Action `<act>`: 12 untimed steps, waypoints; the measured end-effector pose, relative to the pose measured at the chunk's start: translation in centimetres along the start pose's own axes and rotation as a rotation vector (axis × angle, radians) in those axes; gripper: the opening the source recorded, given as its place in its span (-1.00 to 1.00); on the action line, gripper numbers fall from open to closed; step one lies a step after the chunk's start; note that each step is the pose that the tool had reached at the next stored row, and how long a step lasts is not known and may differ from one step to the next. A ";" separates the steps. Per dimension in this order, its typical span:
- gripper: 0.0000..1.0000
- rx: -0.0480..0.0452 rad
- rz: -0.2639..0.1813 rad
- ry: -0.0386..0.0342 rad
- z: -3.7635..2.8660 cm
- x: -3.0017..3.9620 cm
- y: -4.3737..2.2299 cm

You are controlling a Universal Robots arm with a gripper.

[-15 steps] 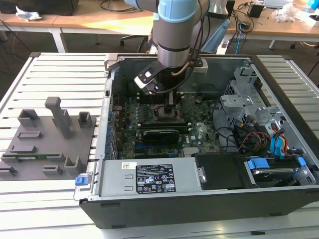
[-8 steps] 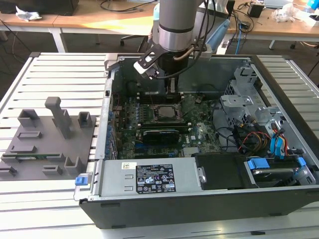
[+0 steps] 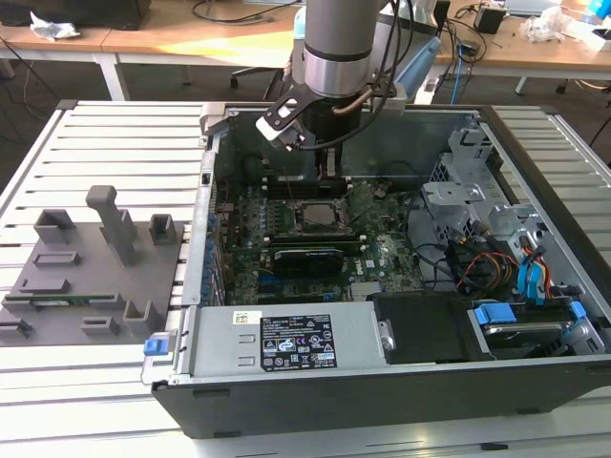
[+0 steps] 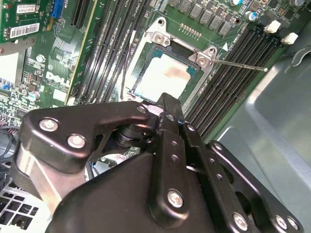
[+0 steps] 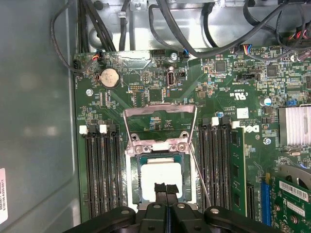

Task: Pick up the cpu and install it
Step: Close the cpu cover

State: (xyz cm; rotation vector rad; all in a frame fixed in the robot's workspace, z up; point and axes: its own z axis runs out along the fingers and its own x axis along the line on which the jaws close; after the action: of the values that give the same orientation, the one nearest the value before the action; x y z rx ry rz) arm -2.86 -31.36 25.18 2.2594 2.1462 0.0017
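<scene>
The cpu (image 5: 155,175) lies flat in the motherboard socket (image 5: 134,180), silver top up with a faint tan smudge; it also shows in the second wrist view as the cpu (image 4: 164,77) and in the exterior view as the cpu (image 3: 315,214). The socket's metal load plate (image 5: 160,115) is swung open and its thin wire lever (image 5: 200,174) stands free. My gripper (image 5: 165,187) hangs just above the chip's edge, fingers shut together with nothing between them. Seen from outside, the gripper (image 3: 330,170) reaches down into the open computer case (image 3: 535,382).
Black memory slots (image 5: 99,170) flank the socket on both sides. A black expansion card (image 3: 307,260) lies in front of the socket, a power supply (image 3: 286,339) nearer still. Drive cages and cables (image 3: 496,258) fill the exterior view's right. A grey fixture (image 3: 91,272) sits left of the case.
</scene>
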 end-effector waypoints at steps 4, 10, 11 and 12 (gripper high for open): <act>-0.79 0.0000 0.000 0.0000 -0.01 0.00 0.00; -0.79 0.0000 0.000 -0.0001 -0.39 -0.01 0.01; -0.79 0.0000 0.000 0.0000 -0.58 -0.01 0.01; -0.79 0.0000 0.000 0.0000 -0.97 -0.02 0.02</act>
State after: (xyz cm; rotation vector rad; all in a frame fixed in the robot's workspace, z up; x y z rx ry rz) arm -2.86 -31.36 26.15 2.2594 2.1461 0.0018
